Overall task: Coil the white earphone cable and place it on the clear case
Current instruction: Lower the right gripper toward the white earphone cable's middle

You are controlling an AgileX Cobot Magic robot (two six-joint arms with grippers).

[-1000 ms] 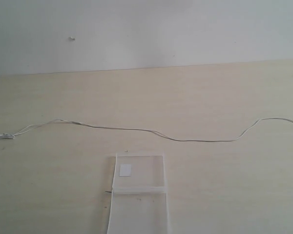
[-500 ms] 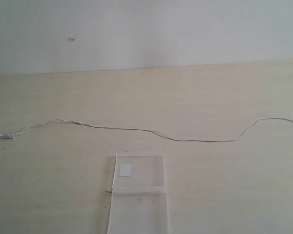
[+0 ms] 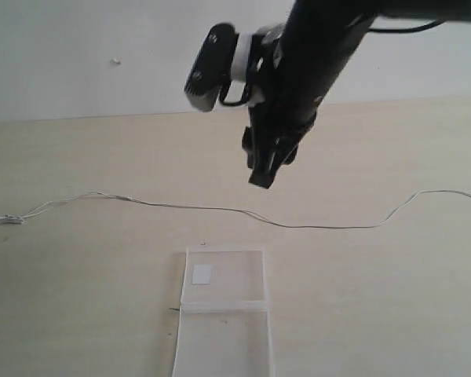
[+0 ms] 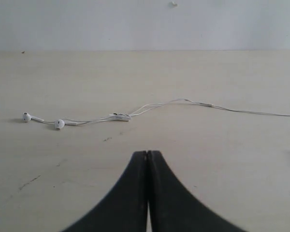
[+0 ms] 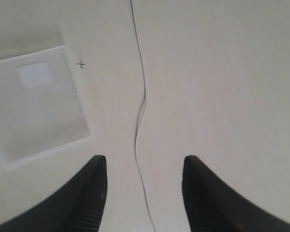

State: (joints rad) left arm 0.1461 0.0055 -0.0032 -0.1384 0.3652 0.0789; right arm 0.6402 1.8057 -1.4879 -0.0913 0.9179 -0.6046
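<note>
1. Two pincers: R gripper [image 3: 261, 177] w/ jaws spread apart, nothing between them; L gripper [image 4: 147, 152] pressed fully closed, tips touching, gripping nothing.
2. R gripper: hangs in the air above the table [image 3: 392, 314], tips pointing down, over the mid stretch of the white earphone cable [image 3: 298, 226], clear of it.
3. R wrist view [image 5: 144, 159]: looks down on the cable [image 5: 141, 96] running on the table through the gap between both fingers [image 5: 94, 193].
4. Cable: lies uncoiled and wavy across the table, roughly side to side in the ext. view, reaching both side edges of the frame.
5. L wrist view: shows the cable [image 4: 150, 105] ending in two earbuds [image 4: 59, 123] close together, w/ an in-line remote [image 4: 118, 116] a bit further along; all flat on the table, well ahead of the closed L tips.
6. Clear case [image 3: 224, 284]: lies flat on the table, nearer the camera than the cable, apart from it; cut off by the bottom edge of the ext. view.
7. On the case: small white sticker [image 3: 202, 273] near one far corner, hinge ridge [image 3: 224, 307] running crosswise.
8. R wrist view again: case [image 5: 43, 113] beside the cable, not touching it.
</note>
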